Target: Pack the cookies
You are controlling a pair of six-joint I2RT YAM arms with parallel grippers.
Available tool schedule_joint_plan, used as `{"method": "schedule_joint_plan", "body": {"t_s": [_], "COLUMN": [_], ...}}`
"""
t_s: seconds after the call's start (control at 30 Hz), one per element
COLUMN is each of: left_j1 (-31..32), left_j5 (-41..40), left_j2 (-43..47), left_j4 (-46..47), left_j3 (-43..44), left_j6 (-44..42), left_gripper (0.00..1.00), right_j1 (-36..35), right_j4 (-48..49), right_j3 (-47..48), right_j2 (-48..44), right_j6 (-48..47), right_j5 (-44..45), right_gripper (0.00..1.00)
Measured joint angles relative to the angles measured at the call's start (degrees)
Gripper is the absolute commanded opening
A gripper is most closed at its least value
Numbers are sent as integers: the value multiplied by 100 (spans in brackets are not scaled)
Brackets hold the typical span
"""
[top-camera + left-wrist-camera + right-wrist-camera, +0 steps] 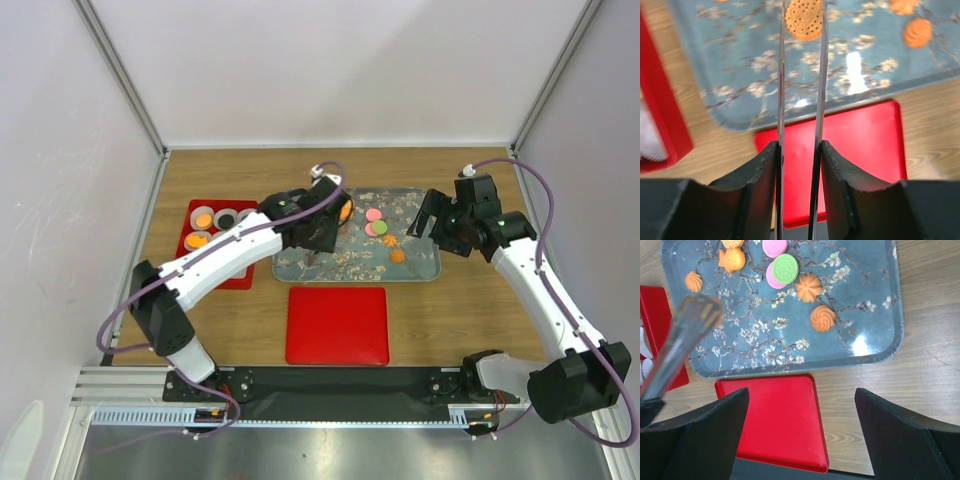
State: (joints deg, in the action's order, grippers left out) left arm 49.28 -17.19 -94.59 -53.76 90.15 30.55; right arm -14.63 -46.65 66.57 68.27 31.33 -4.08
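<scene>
Cookies (808,287) lie on the blossom-patterned tray (880,340): orange swirls, one orange fish shape, two pink rounds, and a green round overlapping one of the pink ones. Left gripper (803,11) is clamped on a dotted orange cookie (804,25), pinched flat between its thin blade tips above the tray. Right gripper (800,405) is spread wide and holds nothing. It is at the tray's right end, with the loose cookies well beyond its fingers.

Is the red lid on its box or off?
Off: the red lid lies flat on the table, apart from the red box with cups.
</scene>
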Motion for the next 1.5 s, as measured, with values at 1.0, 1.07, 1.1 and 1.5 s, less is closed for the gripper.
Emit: {"method": "schedule_joint_plan", "body": {"t_s": [1.0, 1.07, 1.1, 1.5], "left_j1": [-3587, -3718, -3781, -4419], "left_j5": [-522, -522, -525, -568], "left_j2": [3195, 3198, 3193, 3073], "left_j4": [-1628, -1620, -1598, -1329], "left_j3": [-1993, -2052, -2098, -2647], "left_j6": [916, 916, 916, 905], "left_gripper": [41, 41, 41, 42], "right_j1": [-1093, -1093, -1093, -1093], "right_j4": [616, 656, 667, 763], "right_j3": [33, 33, 33, 33], "right_j2": [1113, 1123, 1130, 1292], "right_j6": [105, 103, 103, 11], "right_j5": [-74, -81, -90, -144], "right_gripper": [95, 94, 95, 95]}}
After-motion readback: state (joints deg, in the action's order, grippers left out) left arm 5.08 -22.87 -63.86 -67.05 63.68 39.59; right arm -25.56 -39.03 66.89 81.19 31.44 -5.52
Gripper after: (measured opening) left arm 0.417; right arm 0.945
